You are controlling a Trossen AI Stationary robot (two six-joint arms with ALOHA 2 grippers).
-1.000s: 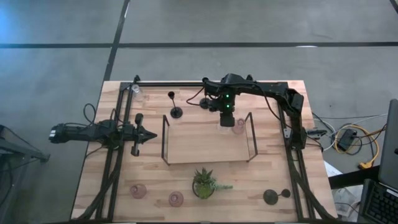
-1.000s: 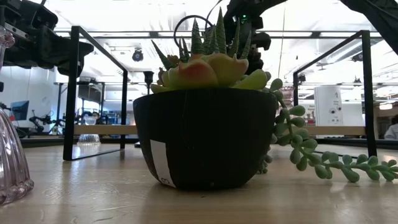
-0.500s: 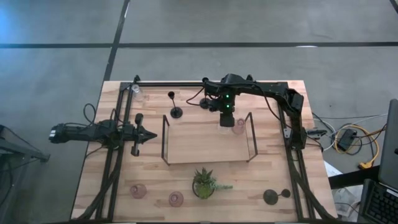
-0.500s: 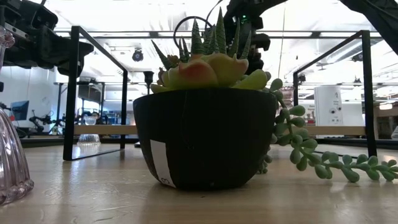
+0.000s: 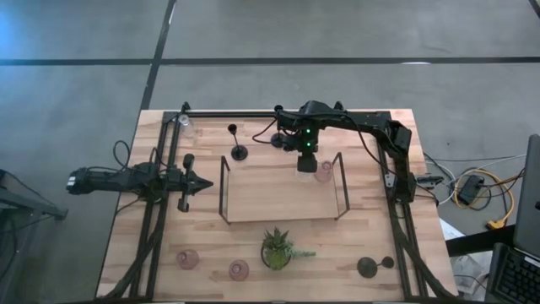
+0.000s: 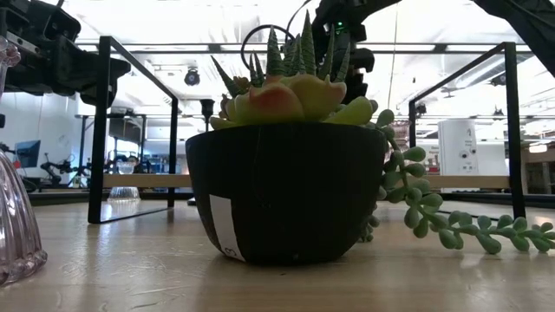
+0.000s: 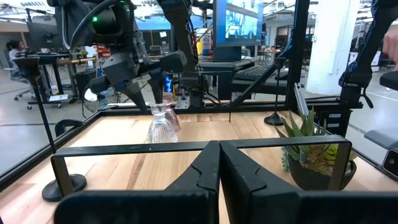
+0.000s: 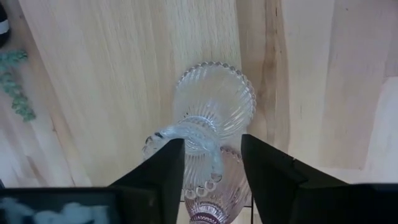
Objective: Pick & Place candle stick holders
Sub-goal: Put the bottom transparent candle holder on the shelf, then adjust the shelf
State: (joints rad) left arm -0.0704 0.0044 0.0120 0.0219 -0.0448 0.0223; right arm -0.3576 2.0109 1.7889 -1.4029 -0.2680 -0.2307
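Taking the wire-framed wooden tray as the landmark: just to its left, the left gripper waits with its fingers pressed together, holding nothing. Off the tray's far left corner a black thin-stemmed holder stands upright, and a small clear glass holder sits farther left near the table's far edge. At the tray's far right corner the right gripper hangs directly above a clear ribbed glass holder standing on the tray's wood; its dark fingers are spread apart on either side of the holder's top and do not grip it. A pink glass holder sits just beside the clear one, touching or nearly so. In front of the tray stand two pink holders, the potted plant and a black holder.
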